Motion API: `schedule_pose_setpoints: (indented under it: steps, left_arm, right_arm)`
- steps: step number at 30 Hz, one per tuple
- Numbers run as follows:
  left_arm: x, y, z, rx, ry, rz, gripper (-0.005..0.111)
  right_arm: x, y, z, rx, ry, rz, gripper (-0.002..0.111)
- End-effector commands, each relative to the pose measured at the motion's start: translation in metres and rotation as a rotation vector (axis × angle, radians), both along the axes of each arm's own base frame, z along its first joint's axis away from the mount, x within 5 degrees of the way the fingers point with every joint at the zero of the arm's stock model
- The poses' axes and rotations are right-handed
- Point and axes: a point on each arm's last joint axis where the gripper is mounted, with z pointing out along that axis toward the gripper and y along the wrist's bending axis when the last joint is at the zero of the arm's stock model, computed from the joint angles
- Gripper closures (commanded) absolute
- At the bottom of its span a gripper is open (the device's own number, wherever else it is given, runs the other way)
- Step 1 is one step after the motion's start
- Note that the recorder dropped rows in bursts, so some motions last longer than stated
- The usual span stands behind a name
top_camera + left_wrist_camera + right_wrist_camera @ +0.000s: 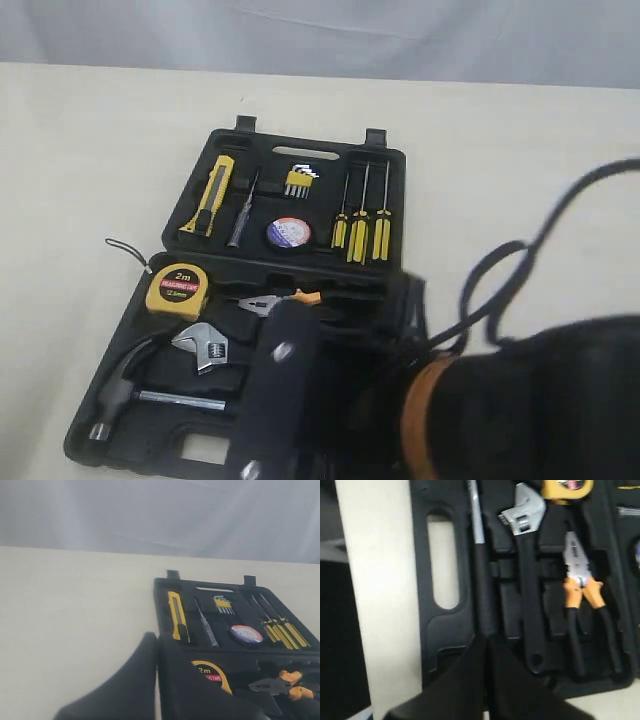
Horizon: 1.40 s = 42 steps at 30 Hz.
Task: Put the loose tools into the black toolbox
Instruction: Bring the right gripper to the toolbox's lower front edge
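The black toolbox [260, 140] lies open on the table. In its lid sit the yellow-black utility knife [212, 195] and the black tape roll [288, 232] with its coloured label. The yellow tape measure [177, 290] and the orange-handled pliers [275, 303] lie in the base. In the right wrist view, my right gripper [486, 637] is shut and empty, just above the hammer's black grip, with the pliers [580, 580] beside it. My left gripper [156, 636] is shut on nothing in the air, short of the box; it is out of the exterior view.
A steel hammer [120, 385] and an adjustable wrench [202, 345] rest in the base. Three screwdrivers [362, 225], hex keys [300, 180] and a slim tester [243, 210] sit in the lid. The right arm's black body [520, 400] covers the box's right front. Cream table surrounds the box.
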Motion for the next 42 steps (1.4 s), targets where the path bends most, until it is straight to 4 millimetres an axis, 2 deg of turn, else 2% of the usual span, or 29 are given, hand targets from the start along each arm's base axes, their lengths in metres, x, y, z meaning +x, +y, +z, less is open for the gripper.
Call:
schedule_pose_setpoints:
  steps: [1,5,7,10,22,29,34,36,38,42]
  left_arm:
    - [0.0,0.0,0.001,-0.007,0.004,-0.005,0.107]
    - [0.0,0.0,0.001,-0.007,0.004,-0.005,0.107]
    - [0.0,0.0,0.001,-0.007,0.004,-0.005,0.107]
    - [0.0,0.0,0.001,-0.007,0.004,-0.005,0.107]
    - [0.0,0.0,0.001,-0.007,0.004,-0.005,0.107]
    - [0.0,0.0,0.001,-0.007,0.004,-0.005,0.107]
    - [0.0,0.0,0.001,-0.007,0.004,-0.005,0.107]
    - [0.0,0.0,0.001,-0.007,0.004,-0.005,0.107]
    - [0.0,0.0,0.001,-0.007,0.004,-0.005,0.107]
    - [0.0,0.0,0.001,-0.007,0.004,-0.005,0.107]
  right_arm:
    - [-0.006,0.028,-0.032,-0.121,0.013,0.06,0.091]
    - [-0.008,0.043,-0.059,-0.191,0.049,0.077,0.064]
    - [-0.009,0.049,-0.069,-0.168,0.074,0.059,0.058]
    - [-0.013,0.058,-0.077,-0.128,0.092,0.078,0.058]
    - [-0.009,0.079,-0.064,-0.015,0.055,0.119,0.058]
    - [-0.006,0.081,-0.086,-0.097,0.048,0.132,0.059]
    - [-0.001,0.082,-0.089,-0.104,0.007,0.126,0.07]
    - [-0.001,0.083,-0.09,-0.106,-0.002,0.131,0.069]
    - [-0.001,0.083,-0.09,-0.109,-0.005,0.134,0.061]
    - [0.001,0.083,-0.089,-0.099,-0.019,0.127,0.06]
